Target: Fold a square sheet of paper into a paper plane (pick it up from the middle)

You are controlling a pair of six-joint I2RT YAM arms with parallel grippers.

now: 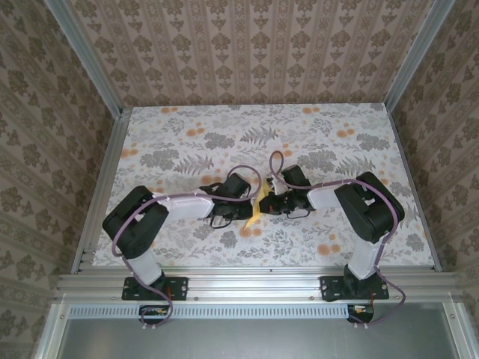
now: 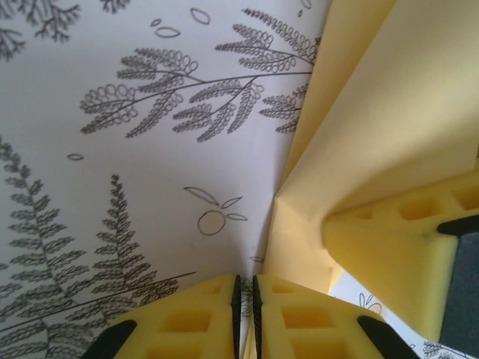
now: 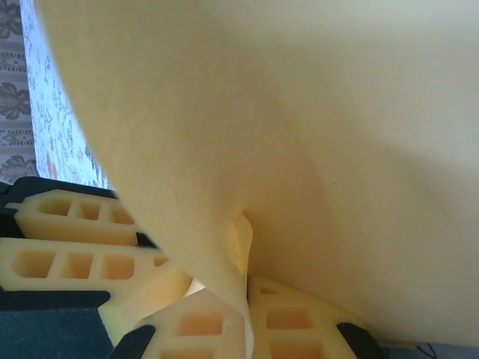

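Sheet (image 1: pixel 257 207) raised at mid-table (image 1: pixel 187 142), gripped from both sides.
The right gripper (image 3: pixel 245 314) is clamped on the sheet. The left gripper (image 2: pixel 245 288), closed to a slit, appears to nip its lower edge. Pulling apart could tear the paper, and a shallow nip could let it slip. The fingers sit just beside each other, risking collision. Open table lies all round, with the walls well apart.

A sheet of paper (image 2: pixel 389 97) over the table (image 1: pixel 187 120)
The left gripper (image 2: pixel 245 288) is at its left, the right gripper (image 3: pixel 247 314) at its right.
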